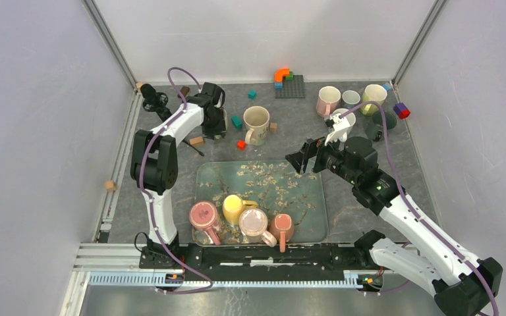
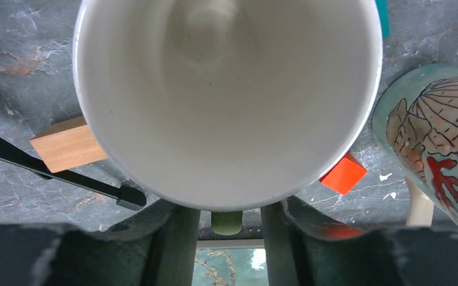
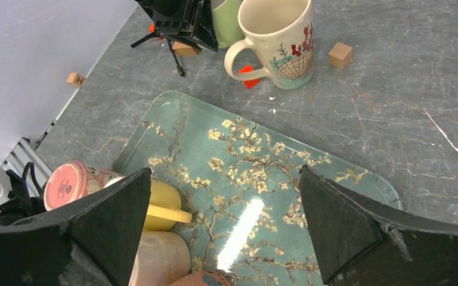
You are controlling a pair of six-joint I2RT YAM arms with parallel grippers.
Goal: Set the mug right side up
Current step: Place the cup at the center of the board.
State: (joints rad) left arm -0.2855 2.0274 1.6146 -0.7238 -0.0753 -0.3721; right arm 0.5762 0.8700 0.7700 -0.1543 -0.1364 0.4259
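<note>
Fingers (image 2: 182, 250) of my left hand (image 2: 226, 210) are sitting slightly spread around the handle (image 2: 226, 223) of the upright green mug (image 2: 226, 101), so I'm judging release in hand, a clean lift next; my right hand (image 3: 223, 179) is hanging wide open.

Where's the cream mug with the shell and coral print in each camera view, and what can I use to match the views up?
Top external: the coral-print mug stands upright in the upper middle of the picture.
Left wrist: it is at the right edge, with only part of its printed side showing.
Right wrist: it is at top centre, upright, handle to the left.
Shared landmark: the red block beside the mug.
</note>
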